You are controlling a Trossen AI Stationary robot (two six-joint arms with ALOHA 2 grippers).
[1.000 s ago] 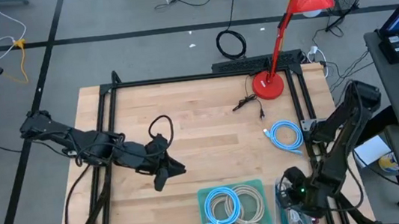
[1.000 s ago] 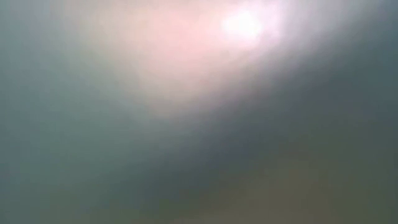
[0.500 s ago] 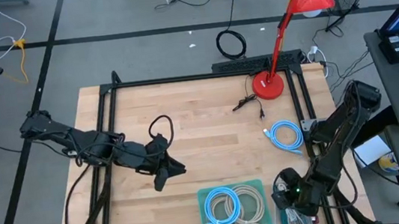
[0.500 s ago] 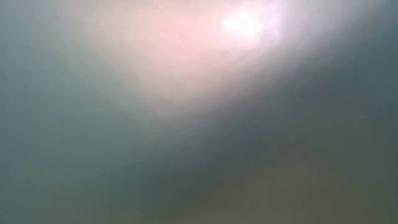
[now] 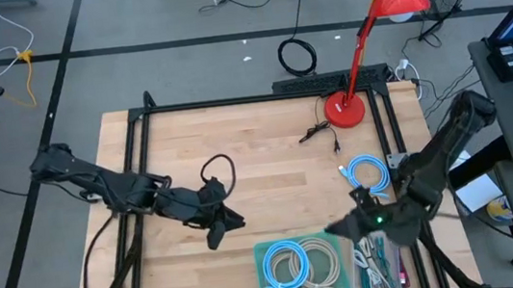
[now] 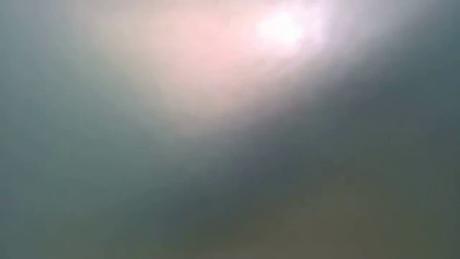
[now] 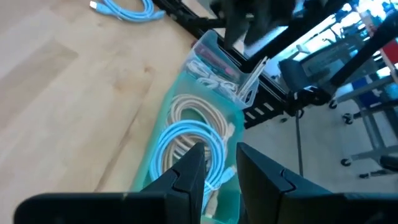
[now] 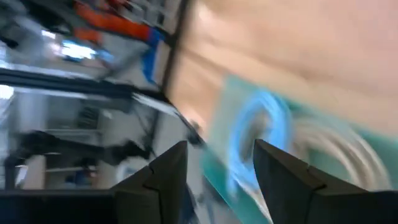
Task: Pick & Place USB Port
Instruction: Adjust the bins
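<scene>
The right claw [image 5: 338, 225], fingers spread and empty, hangs over the gap between the green tray [image 5: 330, 242] and the clear bin [image 5: 379, 270] of small cables. It is well above the coils. Beyond lies the blue cable [image 5: 367, 174]. The left claw [image 5: 230, 222] waits mid-bench, fingers slightly apart.

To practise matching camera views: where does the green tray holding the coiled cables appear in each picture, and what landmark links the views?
High view: green tray at the table's near edge, right of centre.
Low view: not visible; the picture shows only blur.
Left wrist view: tray beyond the fingertips, beside a clear bin.
Right wrist view: tray, blurred, beyond the fingertips.
Shared landmark: the light-blue coiled cable inside it.
</scene>
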